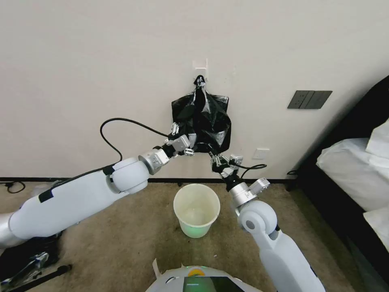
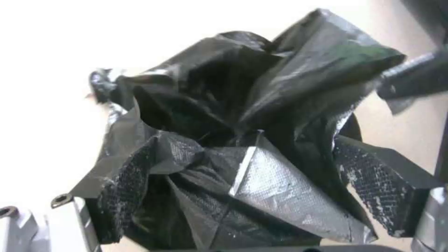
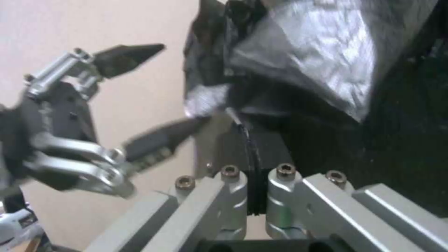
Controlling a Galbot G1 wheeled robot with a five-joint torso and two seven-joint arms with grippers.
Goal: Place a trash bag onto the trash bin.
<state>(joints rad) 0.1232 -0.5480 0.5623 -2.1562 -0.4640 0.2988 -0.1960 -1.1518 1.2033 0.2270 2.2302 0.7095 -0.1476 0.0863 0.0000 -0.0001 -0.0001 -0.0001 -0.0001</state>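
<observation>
Bag point(image 1: 201, 121) is hung on the wall at 12 o'clock above bin point(image 1: 197, 209) — its lower edge is pinched by the right gripper point(image 1: 213, 156); the left gripper point(image 1: 181, 140) is spread apart at its 9 o'clock side.

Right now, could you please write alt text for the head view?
Both grippers reach the black trash bag hanging from a wall hook: the open left gripper at its lower-left edge, the right gripper pinching its bottom. The cream trash bin stands below.
</observation>
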